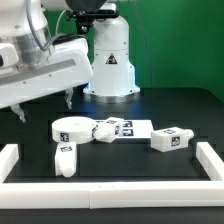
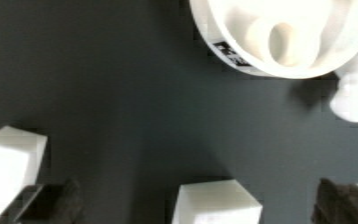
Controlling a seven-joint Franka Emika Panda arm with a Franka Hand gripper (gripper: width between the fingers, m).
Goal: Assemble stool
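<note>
Two white blocks (image 2: 211,200) near the dark fingers (image 2: 30,205) in the wrist view are too cropped to name, and the round seat (image 2: 247,25) runs off that picture's edge. The gripper (image 1: 43,108) hangs empty, jaws wide apart, above and slightly toward the exterior view's left of the seat (image 1: 70,127), which lies flat on the table (image 1: 120,168).

Basically white on black all round. The seat (image 1: 70,128) is done in plain white, with a bit of black tag print caught on it in the wrist view. The legs (image 1: 166,143) are white too, patched with black-and-white square tags (image 1: 177,140). The same tag pattern is printed on the white marker board (image 1: 133,127). The table (image 1: 35,136) is finished black, the rail (image 1: 110,190) and arm (image 1: 45,65) white, and a green backdrop (image 1: 175,40) is seen behind.
</note>
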